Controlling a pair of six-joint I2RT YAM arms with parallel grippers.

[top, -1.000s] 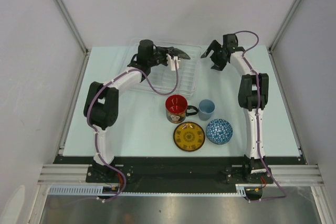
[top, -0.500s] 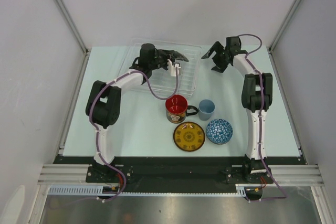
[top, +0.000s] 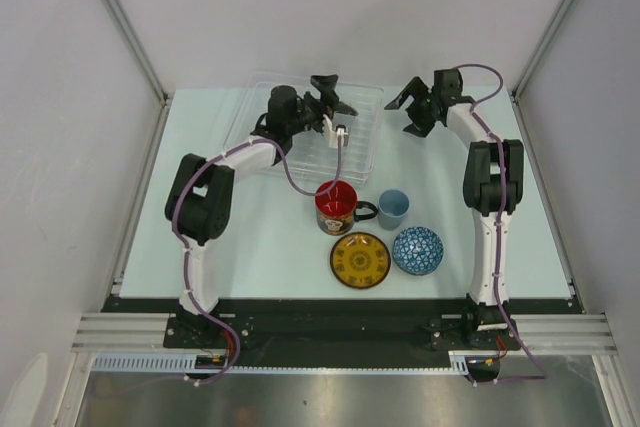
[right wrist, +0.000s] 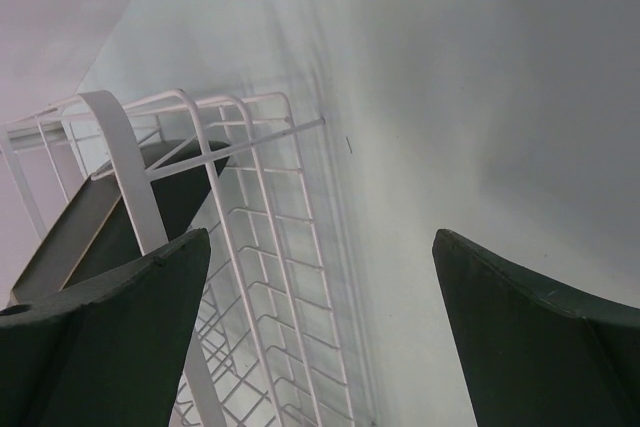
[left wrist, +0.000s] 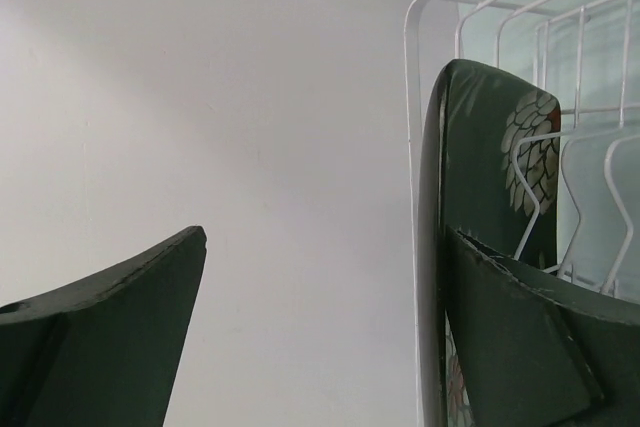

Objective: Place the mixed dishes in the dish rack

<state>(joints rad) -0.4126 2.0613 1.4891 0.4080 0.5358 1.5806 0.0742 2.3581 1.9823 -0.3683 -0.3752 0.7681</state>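
Wire loops of the dish rack [left wrist: 410, 97], thin, white and rounded at the top, hold the black square floral plate [left wrist: 485, 127] upright on its edge. The plate's glossy dark face carries a pale, scaled leaf motif, and its corner is rounded. The left claw [left wrist: 325, 237] is released, its two matte, dark, wedge-shaped fingers spread wide. The plate stands at the inner side of one finger; whether they touch I cannot tell. Seen from above, the rack's base is a clear, ribbed plastic rectangle lying under this claw. The right claw [top: 405, 112] hangs just beside the rack's end over the smooth, pale table [top: 250, 247], its fingers likewise parted with nothing between them. Well apart from both claws, toward the arm bases, the other dishes sit on the table outside the rack. They are the shiny red mug [top: 336, 206] with its black handle, the small light-blue cup [top: 393, 208] just beside it, the flat round yellow patterned saucer [top: 360, 259] and the blue-white patterned bowl [top: 417, 250].
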